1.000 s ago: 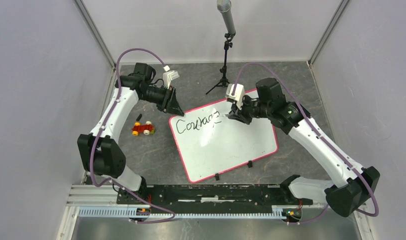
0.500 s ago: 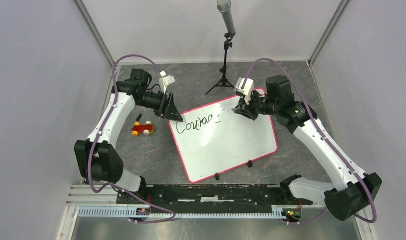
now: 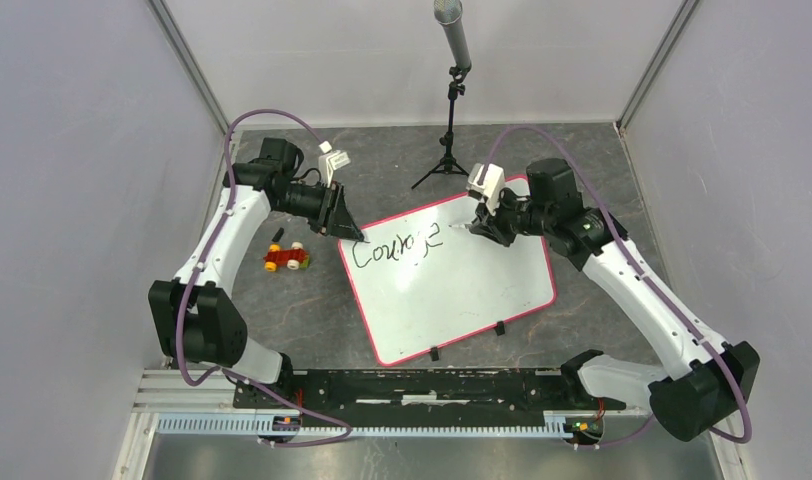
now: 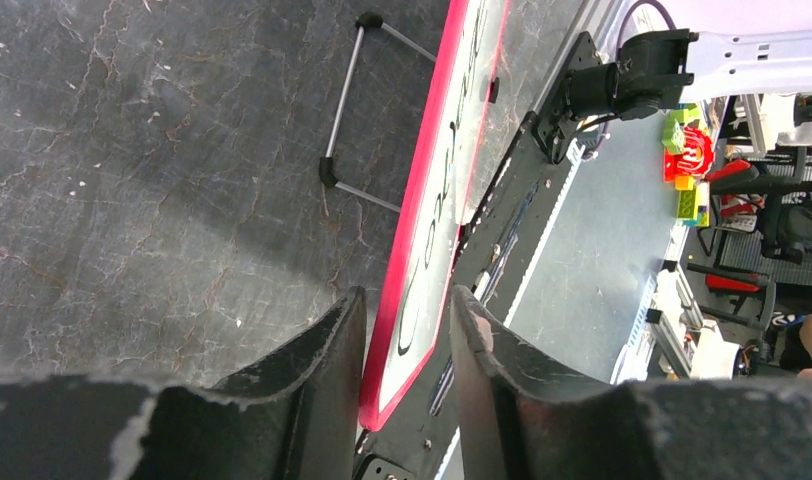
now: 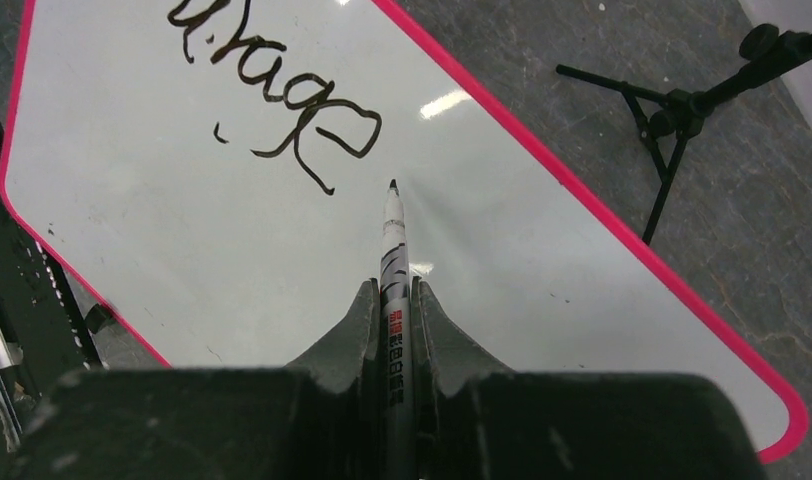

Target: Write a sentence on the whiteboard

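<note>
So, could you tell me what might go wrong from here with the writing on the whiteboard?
The left gripper has its jaws astride one corner of the whiteboard; if that hold is loose, pressure from the marker could pivot the board and skew the line.
The right gripper holds the marker's tip close beside the last letter of the sentence, so the next stroke might overlap or smear it.

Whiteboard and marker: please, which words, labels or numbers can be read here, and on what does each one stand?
"Courage": first word of the sentence, black handwriting on the whiteboard; the right wrist view shows only its end, "rage".
Red and black print on the marker: too small to read.
Nothing else is readable.
</note>
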